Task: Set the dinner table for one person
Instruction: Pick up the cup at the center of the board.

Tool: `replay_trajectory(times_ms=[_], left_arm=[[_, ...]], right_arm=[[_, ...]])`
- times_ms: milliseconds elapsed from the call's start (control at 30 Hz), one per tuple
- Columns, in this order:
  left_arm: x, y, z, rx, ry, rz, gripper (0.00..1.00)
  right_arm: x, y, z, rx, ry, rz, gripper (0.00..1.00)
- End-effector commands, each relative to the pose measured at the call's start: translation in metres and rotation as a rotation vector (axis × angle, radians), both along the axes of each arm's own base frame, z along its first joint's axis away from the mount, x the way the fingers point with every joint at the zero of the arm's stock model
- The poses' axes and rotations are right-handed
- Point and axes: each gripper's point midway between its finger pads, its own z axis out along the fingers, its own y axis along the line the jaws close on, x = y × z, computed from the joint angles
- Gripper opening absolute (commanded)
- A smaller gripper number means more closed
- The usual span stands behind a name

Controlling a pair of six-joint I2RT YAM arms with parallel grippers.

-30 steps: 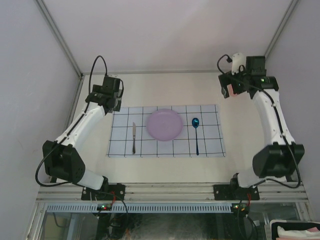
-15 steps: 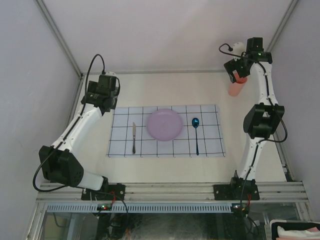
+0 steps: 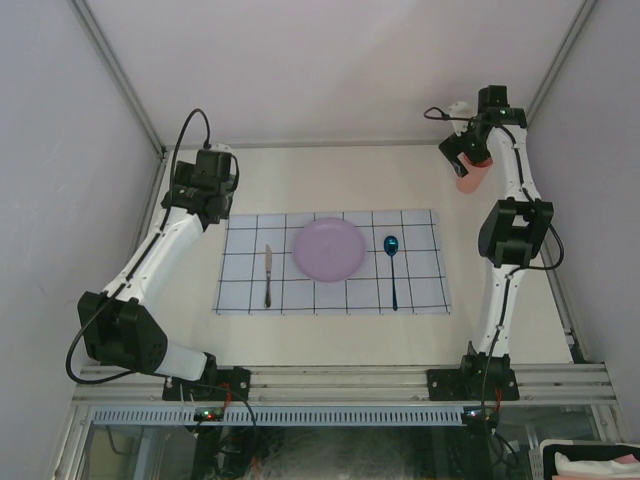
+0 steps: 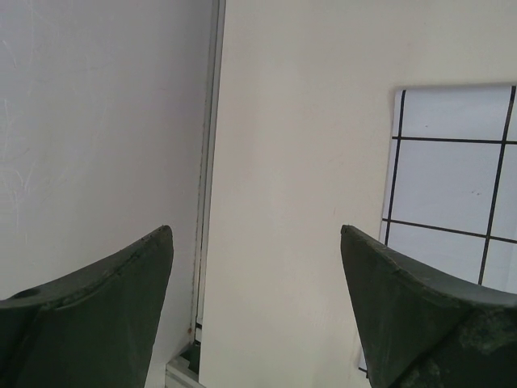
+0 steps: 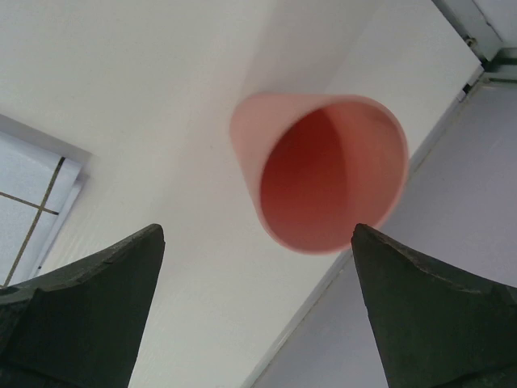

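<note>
The big flat off-white dinner table is seen from above. A round purple plate, silver knife and blue spoon are laid on a checked cloth. The pink plastic cup, at the upper right, is probably being fetched. The right gripper is held wide open above it, and the left gripper is open and empty. Next, the cup must be gripped and carried to the cloth. From above, it is half hidden.

You're in a robotics lab cell: aluminium rails edge the off-white tabletop, plain white panels wall it in, robot arms bolted at front.
</note>
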Motion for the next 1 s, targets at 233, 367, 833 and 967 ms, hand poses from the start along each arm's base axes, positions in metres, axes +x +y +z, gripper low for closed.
replay_trajectory(times_ms=[233,367,833,967], left_arm=[[-0.018,0.014,0.014,0.054,-0.021,0.011,0.87],[-0.027,0.011,0.01,0.027,0.005,0.0,0.87],[-0.022,0.016,0.01,0.074,0.028,0.012,0.87],[-0.022,0.016,0.008,0.074,0.036,0.011,0.87]], right_arm=[[0.016,0.019,-0.023,0.014,0.008,0.061,0.99],[0.026,0.021,-0.018,0.078,-0.044,0.029,0.99],[0.018,0.023,-0.041,0.141,-0.004,0.004,0.78],[0.019,0.021,-0.038,0.17,-0.015,-0.019,0.53]])
